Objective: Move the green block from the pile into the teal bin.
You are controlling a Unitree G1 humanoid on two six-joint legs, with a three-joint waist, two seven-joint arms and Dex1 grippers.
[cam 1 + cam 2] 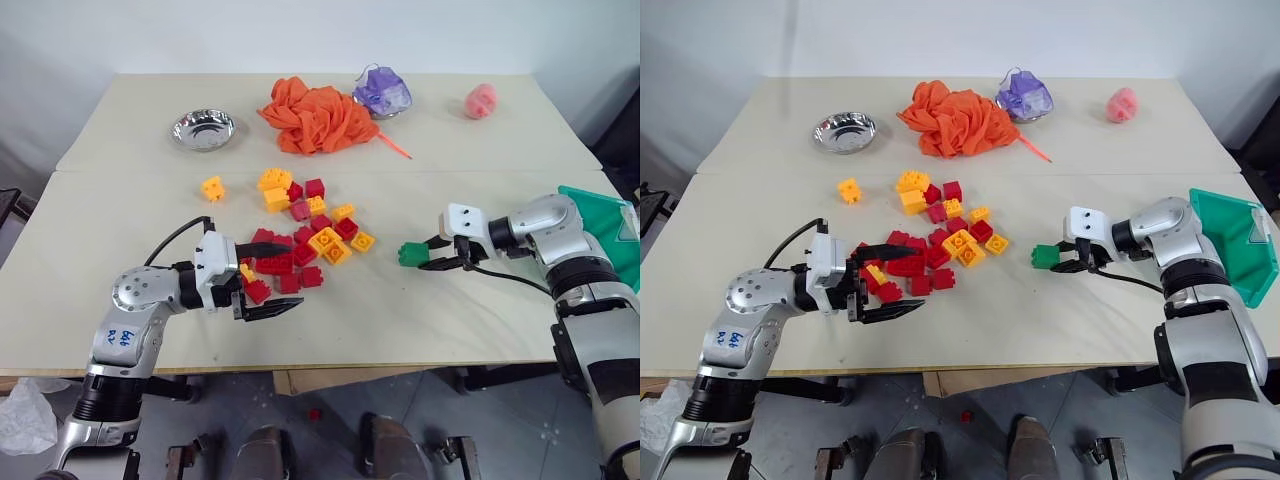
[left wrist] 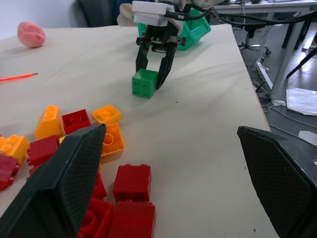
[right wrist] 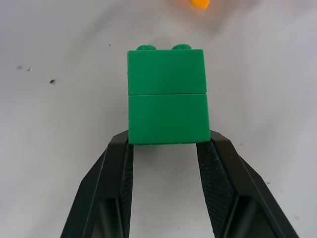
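Beige tabletop, white wall behind. Right gripper (image 3: 168, 141) pinches the green block (image 3: 167, 101) only by its near edge, on the table between the pile (image 1: 300, 240) and the teal bin (image 1: 1235, 245) — a shallow hold, so it should lift slowly and stay level. Left gripper (image 2: 168, 148) hangs spread wide beside the pile. Block looks like two green bricks stacked — studs on top.

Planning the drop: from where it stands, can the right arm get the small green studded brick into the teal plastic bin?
Probably yes: the right gripper is shut on the green brick, the teal bin sits beside that arm, and bare table lies between.
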